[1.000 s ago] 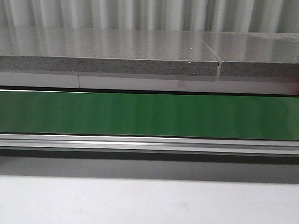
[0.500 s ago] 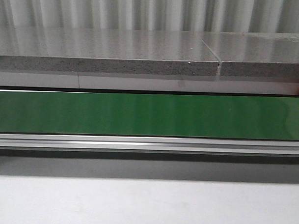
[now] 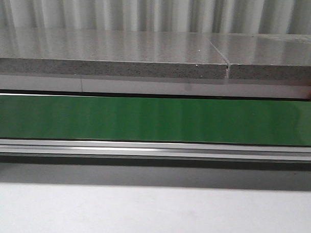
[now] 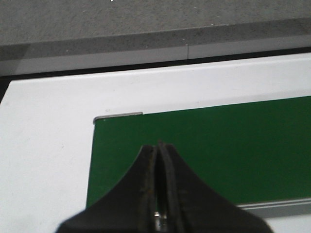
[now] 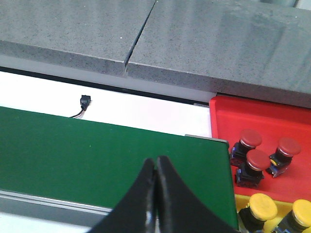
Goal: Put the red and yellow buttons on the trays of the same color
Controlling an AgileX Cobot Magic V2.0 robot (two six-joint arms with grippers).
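Red buttons [image 5: 256, 160], three, lie on the red tray [image 5: 228, 109], yellow buttons [image 5: 261, 206] on theirs; we judge sorting advanced, the green belt [image 3: 155, 119] bare, left gripper [image 4: 159, 148] and right gripper [image 5: 156, 162] closed, empty

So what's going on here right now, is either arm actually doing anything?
Neither arm is handling anything. The left gripper and right gripper both hang over the green belt with jaws shut and empty, and no button shows on the belt. Three red buttons already sit in the red tray, and two yellow buttons sit next to them, partly cut off by the picture's edge.
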